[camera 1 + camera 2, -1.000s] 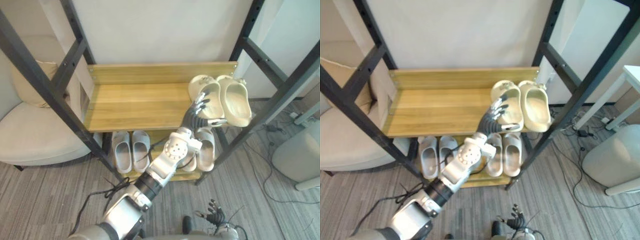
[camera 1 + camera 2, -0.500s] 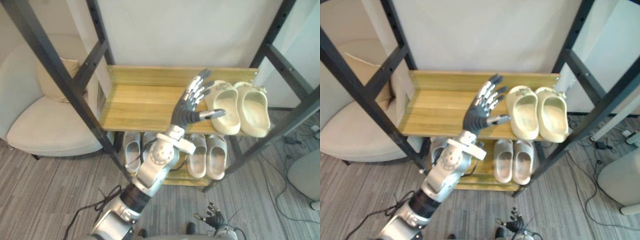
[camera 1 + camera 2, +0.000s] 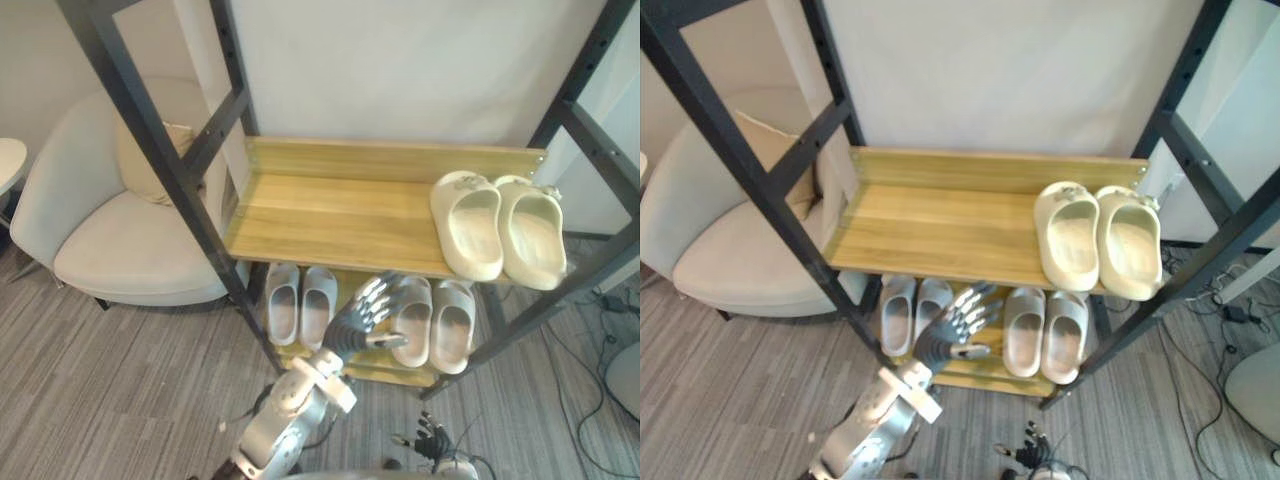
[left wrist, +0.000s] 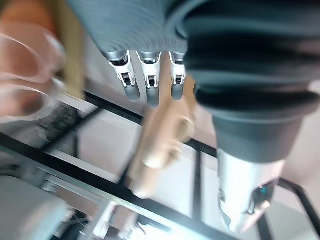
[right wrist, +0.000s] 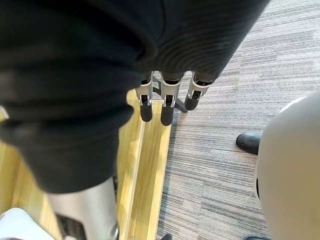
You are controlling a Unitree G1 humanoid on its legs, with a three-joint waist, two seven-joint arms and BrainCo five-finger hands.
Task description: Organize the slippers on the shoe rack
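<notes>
Cream slippers at shelf right end. Left robot hand fingers spread, empty, below shelf front edge. Right robot hand relaxed, empty.

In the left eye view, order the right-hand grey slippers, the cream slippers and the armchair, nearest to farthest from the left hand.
1. Grey slippers, lower shelf, just beside the left hand.
2. Cream slippers, upper shelf, right end.
3. Armchair, off to the far left.
</notes>
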